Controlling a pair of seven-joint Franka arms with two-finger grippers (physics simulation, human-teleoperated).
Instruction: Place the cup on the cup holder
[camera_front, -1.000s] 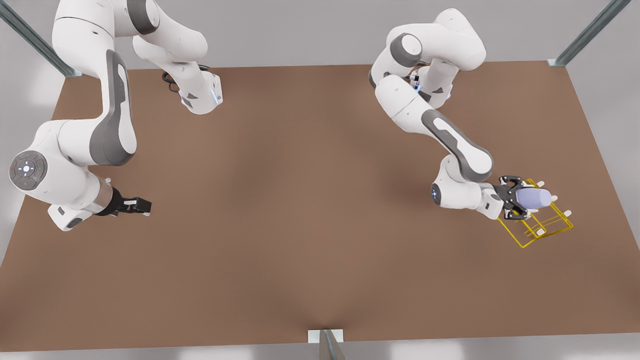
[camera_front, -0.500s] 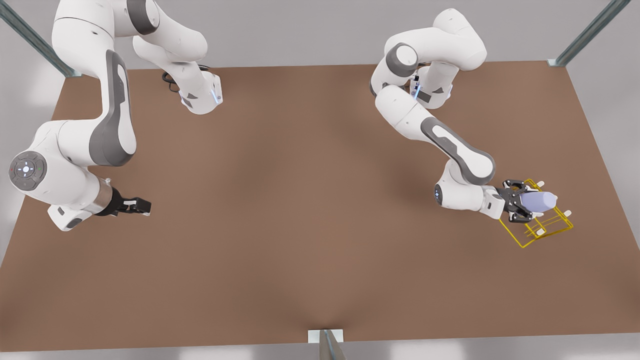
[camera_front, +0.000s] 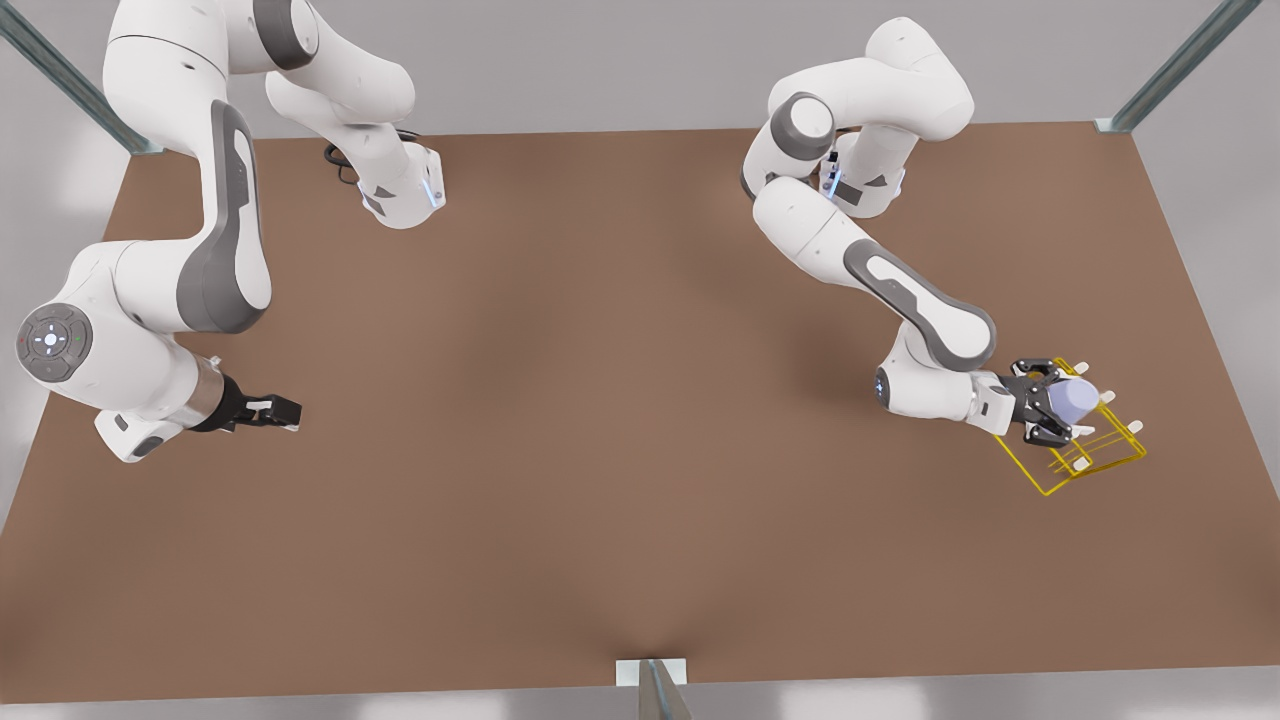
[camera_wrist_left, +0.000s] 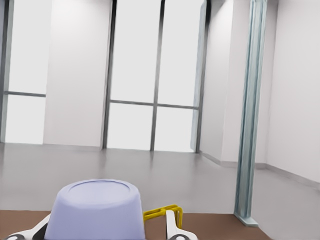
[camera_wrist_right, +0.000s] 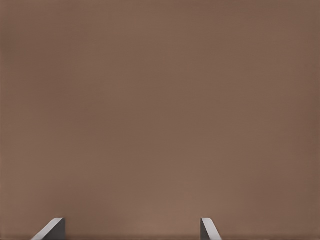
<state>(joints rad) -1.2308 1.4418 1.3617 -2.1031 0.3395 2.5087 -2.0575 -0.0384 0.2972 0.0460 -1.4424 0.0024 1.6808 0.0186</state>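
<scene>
Big brown counter carries the yellow wire cup holder out at the front view's right. Left pincer is right over it, open around the lavender cup, which sits above the pegs. Right pincer waits over bare counter at the front view's left, fingers spread apart.

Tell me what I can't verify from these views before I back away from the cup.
- Peg contact: in the front view the cup and left gripper cover the cup holder's pegs beneath; whether one sits inside the cup is hidden.
- Cup mouth: the left wrist view's lower edge crops it.
- Right gripper: waits at the front view's left; fingertips crop at its wrist view's edge, apart over the table.
</scene>
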